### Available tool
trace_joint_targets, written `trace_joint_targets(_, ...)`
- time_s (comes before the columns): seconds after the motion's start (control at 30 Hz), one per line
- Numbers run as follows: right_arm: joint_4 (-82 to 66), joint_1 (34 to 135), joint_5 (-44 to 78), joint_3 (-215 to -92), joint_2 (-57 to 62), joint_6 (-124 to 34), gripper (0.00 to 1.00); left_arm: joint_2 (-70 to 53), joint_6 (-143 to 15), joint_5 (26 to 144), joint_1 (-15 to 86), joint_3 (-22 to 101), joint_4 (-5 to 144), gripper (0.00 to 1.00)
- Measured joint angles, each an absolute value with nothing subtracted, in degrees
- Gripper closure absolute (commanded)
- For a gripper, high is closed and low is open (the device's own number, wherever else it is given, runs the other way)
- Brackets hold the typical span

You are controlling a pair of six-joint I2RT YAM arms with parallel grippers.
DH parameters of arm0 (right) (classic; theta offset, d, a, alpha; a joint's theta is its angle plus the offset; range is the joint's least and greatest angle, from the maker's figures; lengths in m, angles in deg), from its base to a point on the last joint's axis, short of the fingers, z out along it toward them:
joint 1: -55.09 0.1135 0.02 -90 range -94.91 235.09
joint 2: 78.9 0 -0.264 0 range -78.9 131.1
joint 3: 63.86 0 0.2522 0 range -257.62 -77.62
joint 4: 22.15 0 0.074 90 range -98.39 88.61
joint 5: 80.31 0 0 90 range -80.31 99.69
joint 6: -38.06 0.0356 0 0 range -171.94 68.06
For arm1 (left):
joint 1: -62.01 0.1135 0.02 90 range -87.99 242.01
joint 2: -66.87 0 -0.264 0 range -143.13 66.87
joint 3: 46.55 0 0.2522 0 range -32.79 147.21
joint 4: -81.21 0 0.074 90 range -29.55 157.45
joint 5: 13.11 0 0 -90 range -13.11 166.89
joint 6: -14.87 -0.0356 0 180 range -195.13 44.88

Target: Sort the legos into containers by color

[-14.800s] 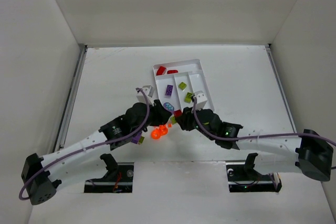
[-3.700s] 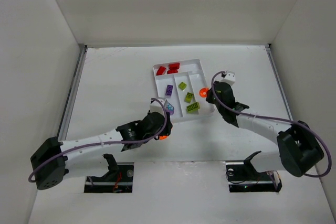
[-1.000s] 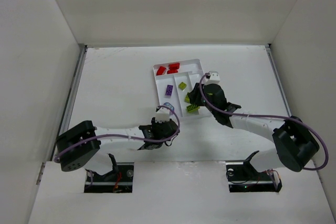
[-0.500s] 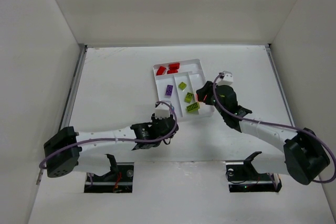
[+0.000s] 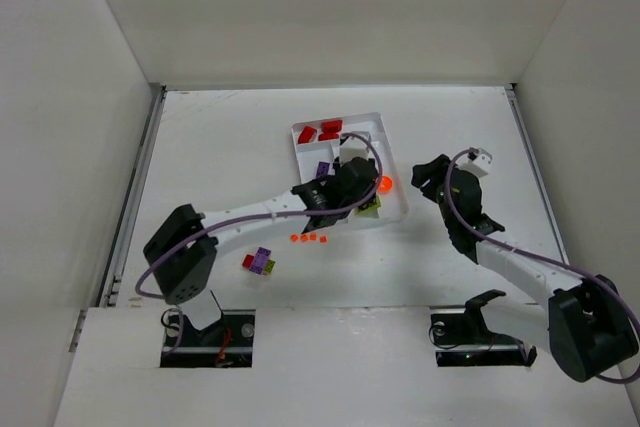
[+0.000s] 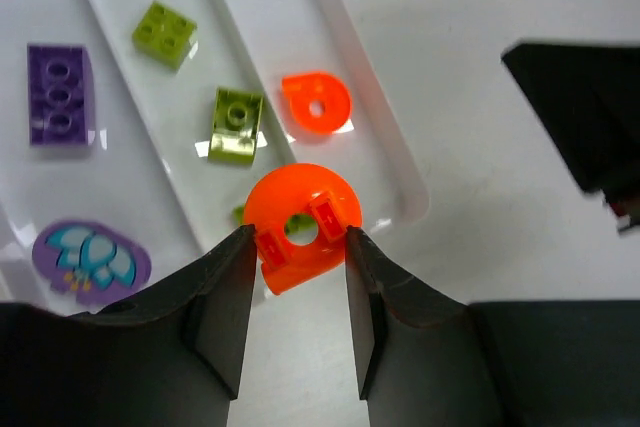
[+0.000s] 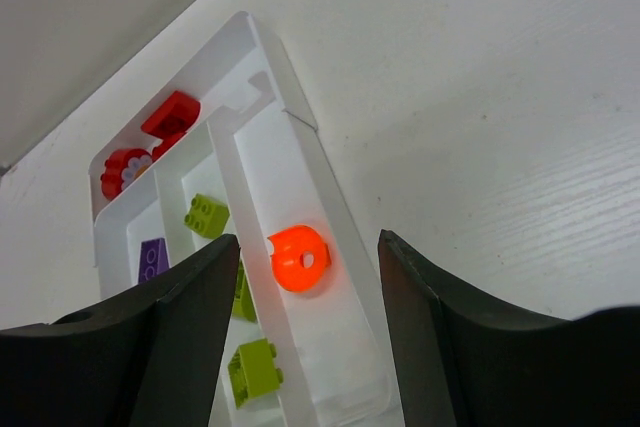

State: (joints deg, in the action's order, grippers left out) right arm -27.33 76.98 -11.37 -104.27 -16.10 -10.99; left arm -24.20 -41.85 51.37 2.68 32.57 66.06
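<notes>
Enclosing white walls, white table, tray

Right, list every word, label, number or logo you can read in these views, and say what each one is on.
No words, numbers or logos are readable in any view.
Round purple piece: a printed teal and white picture, no lettering.
Studs of the purple brick and the lime green brick: any marks are too small to read.
</notes>
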Motion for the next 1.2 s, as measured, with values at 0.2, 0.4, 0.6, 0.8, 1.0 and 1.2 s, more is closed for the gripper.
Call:
trace_joint_targets(0.2,-28.18,76.52,-11.40,-102.92,-17.32,-9.44,0.36,-40.66,-44.51,56.20,9.17,46.52,68.08,0.81)
trace_joint_targets(0.4,-29.34,76.52,-11.59,-102.29,-19.03,-8.30,0.36,-52.85,-45.54,59.13,12.30,57.21,66.76,0.73)
trace_joint_targets(0.6,-29.49,76.52,-11.61,-102.20,-19.12,-7.95,0.36,-57.11,-46.09,60.05,13.24,62.87,65.89,0.50)
trace_joint_targets(0.8,-29.51,76.52,-12.44,-102.20,-19.12,-7.97,0.37,-56.85,-46.22,60.40,13.28,63.17,65.98,0.42)
trace_joint_targets(1.0,-29.91,78.23,-13.43,-102.20,-19.31,-9.28,0.65,-45.18,-45.76,61.19,14.11,51.65,67.38,0.46)
trace_joint_targets(1.2,-30.36,87.78,-13.95,-103.58,-18.59,-14.33,0.74,-18.60,-44.38,60.90,16.56,34.15,71.68,0.51)
